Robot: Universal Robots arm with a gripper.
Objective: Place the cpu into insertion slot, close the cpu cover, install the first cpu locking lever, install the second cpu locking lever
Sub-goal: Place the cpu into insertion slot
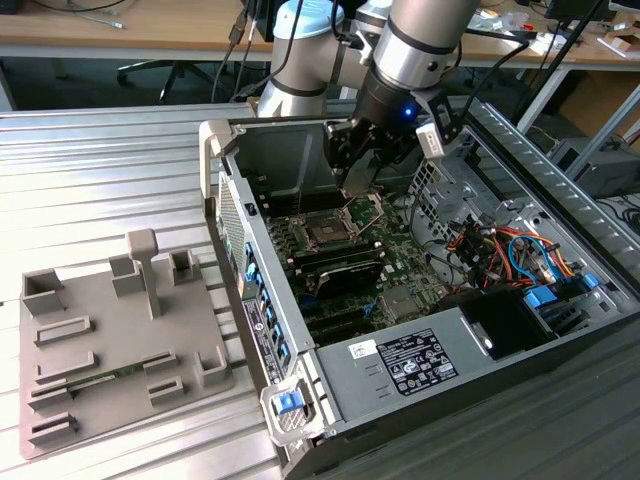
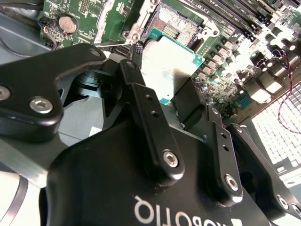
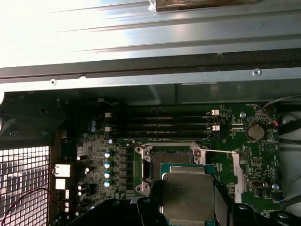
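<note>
Exterior view: high up, off to one side, angled down across counter [image 1: 100, 170] into open computer case [image 1: 232, 200]. Mid distance, arm [image 1: 420, 40] coming in over far edge.

First wrist view: close, looking down on motherboard [image 3: 244, 155], facing case wall.

Second wrist view: way closer, peeking over pincer [image 2: 169, 92], same board from another angle.

Both wrist views share cpu [image 2: 171, 66] [image 3: 188, 193] and insertion slot [image 2: 176, 21] [image 3: 171, 153]. Exterior view catches that slot too [image 1: 328, 228], just smaller.

The cpu [image 3: 188, 195], silvery face showing, is clamped between the gripper's [image 3: 188, 188] dark fingers [image 3: 222, 200] and overlaps one edge of the uncovered slot [image 3: 170, 159]. Memory slots [image 3: 164, 125] run along the slot's far side, with a coin cell [image 3: 256, 132] nearby.
</note>
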